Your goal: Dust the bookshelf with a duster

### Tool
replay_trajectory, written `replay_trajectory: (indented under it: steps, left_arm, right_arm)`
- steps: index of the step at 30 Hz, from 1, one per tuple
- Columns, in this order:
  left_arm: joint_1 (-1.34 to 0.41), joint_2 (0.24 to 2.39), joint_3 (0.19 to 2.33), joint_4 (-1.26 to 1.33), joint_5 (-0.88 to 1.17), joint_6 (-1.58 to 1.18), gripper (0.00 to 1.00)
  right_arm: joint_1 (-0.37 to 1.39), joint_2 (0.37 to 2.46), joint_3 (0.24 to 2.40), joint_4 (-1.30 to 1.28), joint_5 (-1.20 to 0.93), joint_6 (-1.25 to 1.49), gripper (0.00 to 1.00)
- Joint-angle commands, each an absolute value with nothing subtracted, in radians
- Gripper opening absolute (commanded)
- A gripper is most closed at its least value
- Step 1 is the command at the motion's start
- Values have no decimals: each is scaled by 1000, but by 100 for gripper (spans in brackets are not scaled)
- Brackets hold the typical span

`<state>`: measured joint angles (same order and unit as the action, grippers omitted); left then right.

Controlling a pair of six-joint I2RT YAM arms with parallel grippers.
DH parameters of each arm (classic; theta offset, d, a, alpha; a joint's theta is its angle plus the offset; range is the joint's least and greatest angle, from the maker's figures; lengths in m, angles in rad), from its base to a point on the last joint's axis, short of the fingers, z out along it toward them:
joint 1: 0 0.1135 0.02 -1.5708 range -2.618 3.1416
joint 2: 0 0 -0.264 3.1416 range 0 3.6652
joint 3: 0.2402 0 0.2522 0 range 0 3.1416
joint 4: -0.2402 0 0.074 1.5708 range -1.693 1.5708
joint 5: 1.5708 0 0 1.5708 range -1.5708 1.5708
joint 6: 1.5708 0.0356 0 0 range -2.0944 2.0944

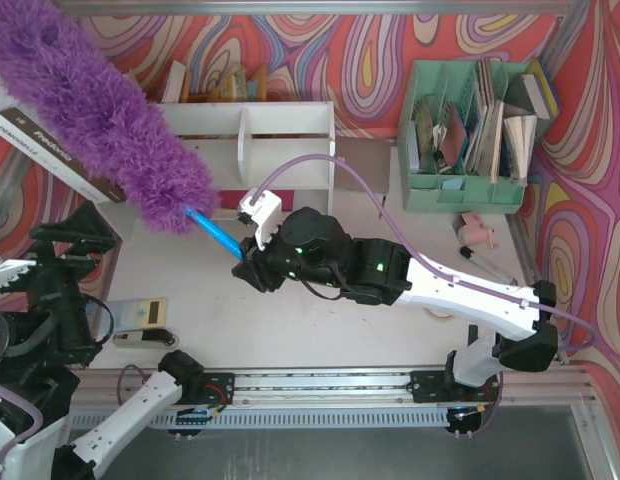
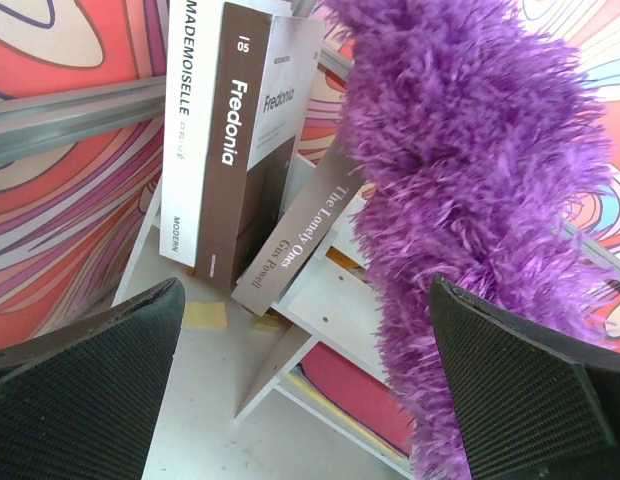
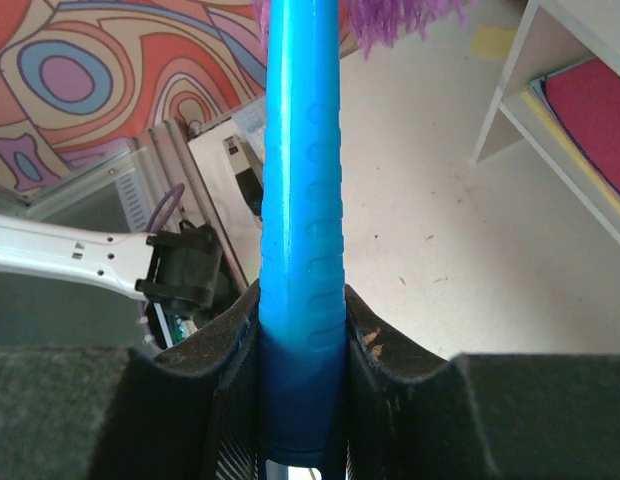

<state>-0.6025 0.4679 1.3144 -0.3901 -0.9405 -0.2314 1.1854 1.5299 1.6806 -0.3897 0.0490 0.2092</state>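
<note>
At centre frame in the top view, the right gripper (image 1: pixel 245 258) is clamped on the blue handle (image 1: pixel 214 231) of the duster (image 1: pixel 85 110). The right wrist view confirms it: the handle (image 3: pixel 302 200) runs straight up between the two black pads (image 3: pixel 390 370), which press it from both sides.

From that grip the handle slants up and to the left. The purple head fills the upper left of the top view, corner to mid-left. Its lower end lies over the left end of the bookshelf (image 1: pixel 285 118).

In the left wrist view the fluffy head (image 2: pixel 470 180) hangs down the right side of the frame, in front of the white shelf panels (image 2: pixel 325 295). I cannot tell whether the fibres touch the panels.

The left gripper (image 1: pixel 50 265) sits at lower left of the top view, jaws spread wide with nothing between them. Its wrist view shows both black fingers (image 2: pixel 80 385) at the bottom corners.

Three books lean at the shelf's left end: one marked "Mademoiselle", one marked "Fredonia" (image 2: pixel 240 130), and "The Lonely Ones" (image 2: pixel 300 240) tilted against it.

A mint-green organizer (image 1: pixel 460 185) with papers stands at upper right on the table (image 1: pixel 320 330), well apart from the duster.
</note>
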Motion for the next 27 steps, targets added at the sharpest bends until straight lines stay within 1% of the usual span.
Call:
replay_trajectory:
  steps: [1,5,8,13,18,27]
  left_arm:
    - [-605,466,1307,-372,-955,-218,98]
    - [-604,477,1318,-376,-948,-216,98]
    - [-605,479,1325,-371,-949,-208,98]
    - [-605,476,1337,-365,-947,-198,99]
    - [-604,473,1354,-364,-942,-192,98]
    - [-605,471,1346,-367,-942,-200,98]
  right_arm:
    - [1189,1505,1690,-290,46,197,0]
    - [1193,1510,1675,-271,-13,186,0]
    - [1221,1497,1652,-254,-11,162,0]
    - [1251,1454,1562,-204,-49,136,0]
    - [1276,1445,1496,-206,-79,128,0]
    - [1279,1486,1370,-164,-36,190,0]
